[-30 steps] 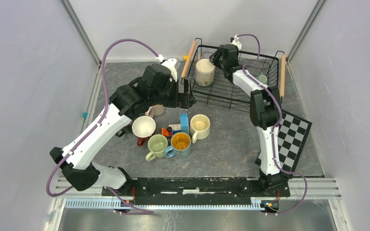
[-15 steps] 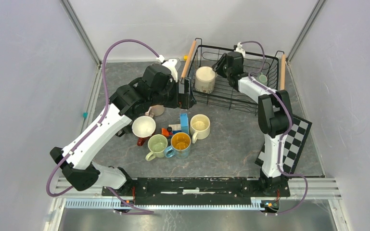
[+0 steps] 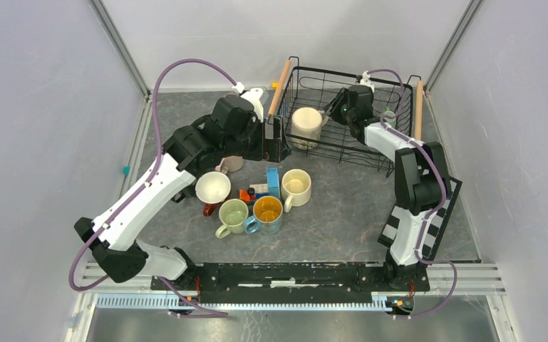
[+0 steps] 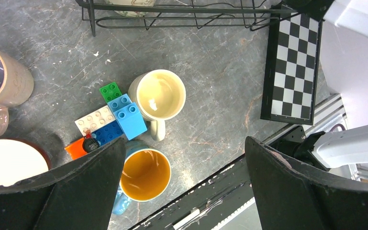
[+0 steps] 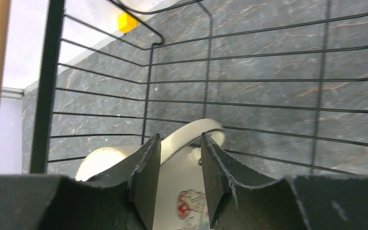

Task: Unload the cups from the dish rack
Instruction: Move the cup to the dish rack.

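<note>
The black wire dish rack (image 3: pixel 370 149) stands at the back right. A cream cup (image 3: pixel 305 122) with a mushroom print sits in its left part. My right gripper (image 3: pixel 333 112) is inside the rack. In the right wrist view it (image 5: pixel 179 143) is partly open at the cream cup's (image 5: pixel 184 196) handle (image 5: pixel 194 132). A small greenish cup (image 3: pixel 389 115) shows at the rack's right side. My left gripper (image 3: pixel 274 139) is open and empty, hovering by the rack's front left corner. In the left wrist view it (image 4: pixel 184 184) hangs above a blue cup (image 4: pixel 145 175) and a pale yellow cup (image 4: pixel 158 96).
On the table stand a dark red cup with a white inside (image 3: pixel 213 187), a pale green cup (image 3: pixel 233 214), the blue cup (image 3: pixel 267 212), the pale yellow cup (image 3: pixel 296 185) and a pink-beige cup (image 3: pixel 231 164). Toy blocks (image 3: pixel 260 191) lie among them. A checkerboard (image 3: pixel 431 206) lies at the right.
My right gripper has moved toward the front inside the rack. The cream cup has shifted a little toward the rack's front. The left arm has not moved.
</note>
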